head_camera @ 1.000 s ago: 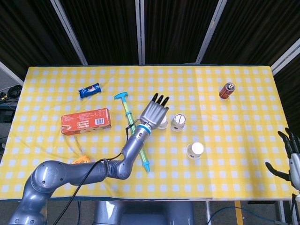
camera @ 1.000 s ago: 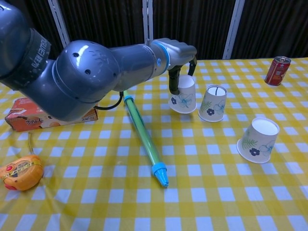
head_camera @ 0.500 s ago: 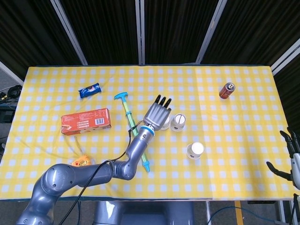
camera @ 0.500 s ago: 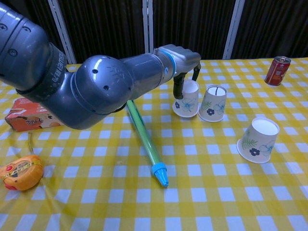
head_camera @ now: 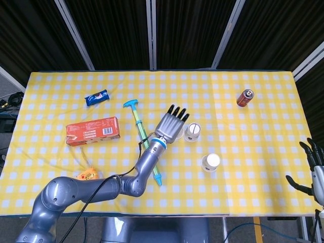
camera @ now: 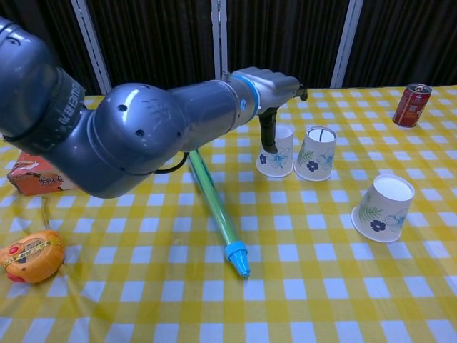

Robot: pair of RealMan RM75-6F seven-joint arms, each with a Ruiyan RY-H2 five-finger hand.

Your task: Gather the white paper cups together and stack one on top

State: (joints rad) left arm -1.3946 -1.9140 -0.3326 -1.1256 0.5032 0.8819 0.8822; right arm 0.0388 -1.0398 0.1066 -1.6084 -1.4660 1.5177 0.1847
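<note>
Three white paper cups with flower prints stand narrow end up on the yellow checked cloth. The left cup (camera: 278, 156) stands upright, almost touching the middle cup (camera: 316, 153) (head_camera: 192, 131). The third cup (camera: 383, 207) (head_camera: 210, 162) sits apart, nearer the front right. My left hand (camera: 275, 89) (head_camera: 172, 124) hovers over the left cup, thumb hanging down against its side, the other fingers lifted and straight; in the head view it hides most of that cup. My right hand (head_camera: 314, 172) is at the table's right edge, fingers apart, holding nothing.
A green and blue pump toy (camera: 214, 200) lies left of the cups, under my left forearm. A red can (camera: 412, 105) stands far right. An orange box (head_camera: 92, 130), a blue snack packet (head_camera: 96, 97) and a small orange object (camera: 28, 256) are on the left.
My left hand carried the tilted left cup rightward and set it upright beside the middle cup. Its finger on the cup's far side has lifted off. The right hand barely moved.
</note>
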